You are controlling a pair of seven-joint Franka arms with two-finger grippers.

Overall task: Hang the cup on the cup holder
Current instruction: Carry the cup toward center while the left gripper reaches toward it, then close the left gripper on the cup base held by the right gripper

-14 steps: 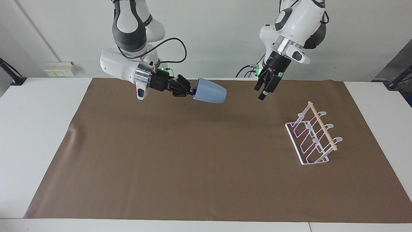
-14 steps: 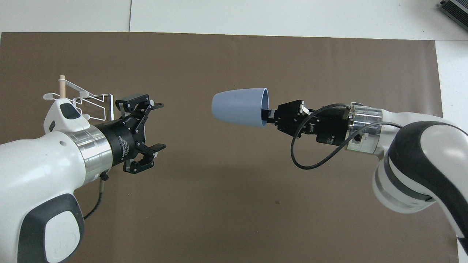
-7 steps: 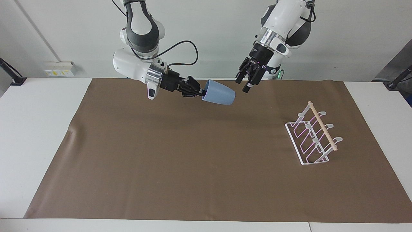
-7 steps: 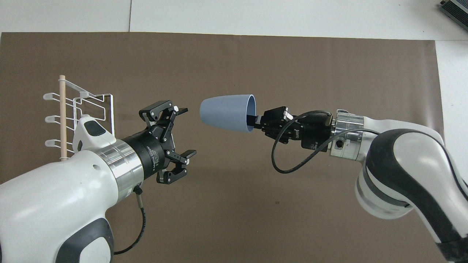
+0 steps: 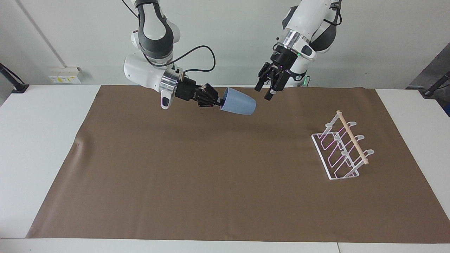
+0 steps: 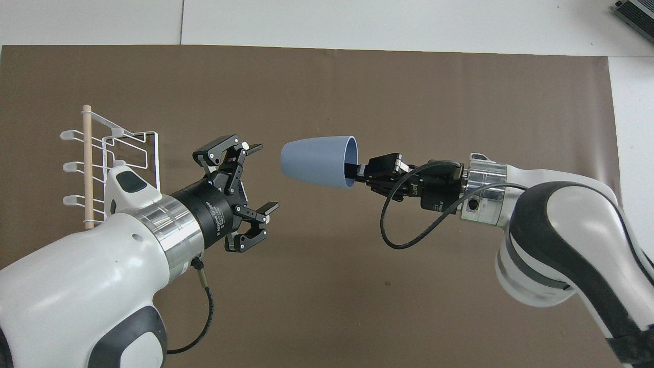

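The cup (image 5: 238, 102) hangs on its side in the air over the brown mat (image 5: 197, 182), pinched at its rim by the right end effector (image 5: 215, 101). The left end effector (image 6: 250, 179) is up beside its base, fingers spread wide and empty. The cup holder (image 5: 342, 147) stands at the left arm's end of the surface (image 5: 42, 140).

- One camera sits high across the surface (image 5: 225, 211), facing the robots, taking in the whole mat.
- The other looks steeply down from above the robots, closer.
- Both share the mat's middle.
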